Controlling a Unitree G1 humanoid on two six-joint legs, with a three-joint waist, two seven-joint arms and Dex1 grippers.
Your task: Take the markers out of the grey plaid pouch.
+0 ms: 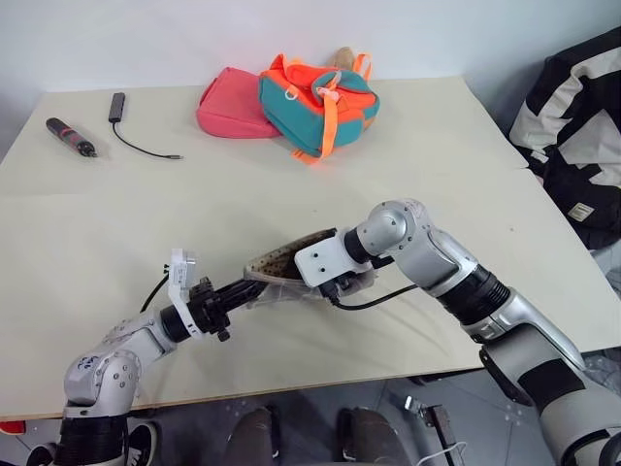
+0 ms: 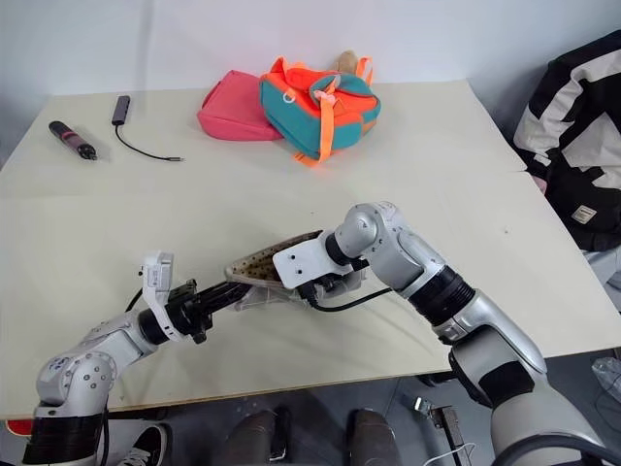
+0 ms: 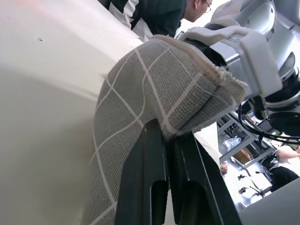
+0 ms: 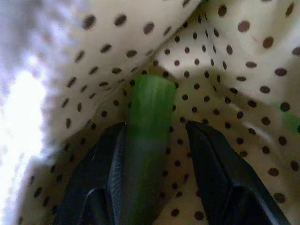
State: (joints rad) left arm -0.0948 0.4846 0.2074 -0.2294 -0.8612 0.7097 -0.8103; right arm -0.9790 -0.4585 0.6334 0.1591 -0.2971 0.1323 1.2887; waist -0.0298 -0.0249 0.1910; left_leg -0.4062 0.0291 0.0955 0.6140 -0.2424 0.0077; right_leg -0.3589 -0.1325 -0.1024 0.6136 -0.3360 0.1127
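Observation:
The grey plaid pouch (image 1: 281,268) hangs just above the table near its front edge. My left gripper (image 1: 231,293) is shut on the pouch's edge (image 3: 187,98) and holds it up from the left. My right gripper (image 4: 154,125) reaches into the mouth from the right, inside the beige dotted lining (image 4: 234,56). Its fingers stand open on either side of a bright green marker (image 4: 150,103). One finger (image 4: 105,159) lies against the marker, the other (image 4: 215,159) stands a little apart. A bit of green, perhaps another marker, can be seen inside to the right.
At the back of the table lie a pink pouch (image 1: 228,107) and a teal-orange backpack (image 1: 318,102). At the back left are a black-and-red tool (image 1: 70,136) and a cable with an adapter (image 1: 131,131). A black-and-white jacket (image 1: 577,126) sits off the right edge.

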